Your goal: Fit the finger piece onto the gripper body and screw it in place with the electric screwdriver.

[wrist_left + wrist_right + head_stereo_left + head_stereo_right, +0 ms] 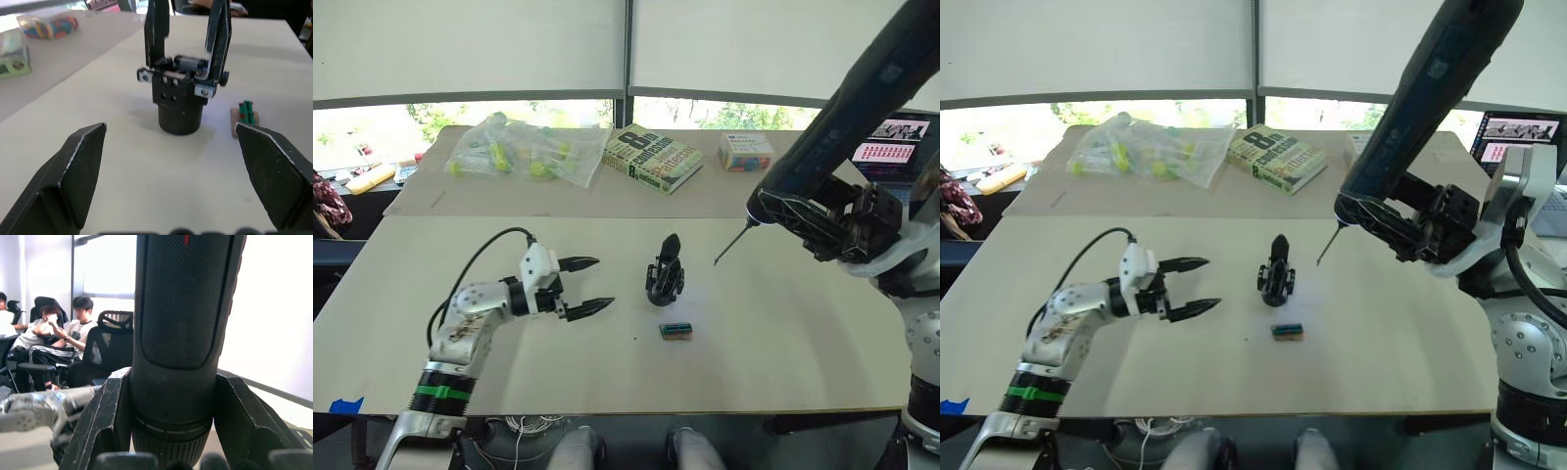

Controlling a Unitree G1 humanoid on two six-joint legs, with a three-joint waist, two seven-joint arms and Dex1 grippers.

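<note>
My left gripper (589, 284) spread wide, empty, facing the gripper body (665, 272) upright mid-table, my right gripper (171, 431) clamping the electric screwdriver (1420, 108), upper end cut off, finger piece I can't make out
</note>
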